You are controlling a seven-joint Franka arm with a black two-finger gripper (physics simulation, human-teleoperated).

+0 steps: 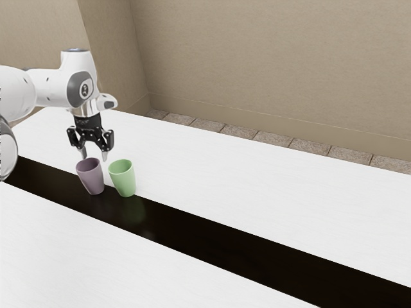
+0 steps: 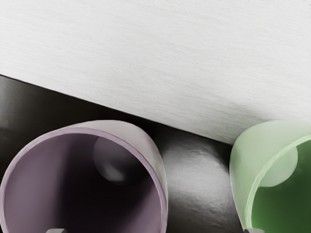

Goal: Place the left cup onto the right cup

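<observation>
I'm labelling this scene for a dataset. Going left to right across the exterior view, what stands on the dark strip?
Purple cup → green cup. The tool hangs over the purple cup, so it gets no slot.

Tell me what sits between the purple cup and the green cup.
Nothing: only a bare stretch of the table's dark strip separates the purple cup and green cup, clearest in the wrist view.
</observation>
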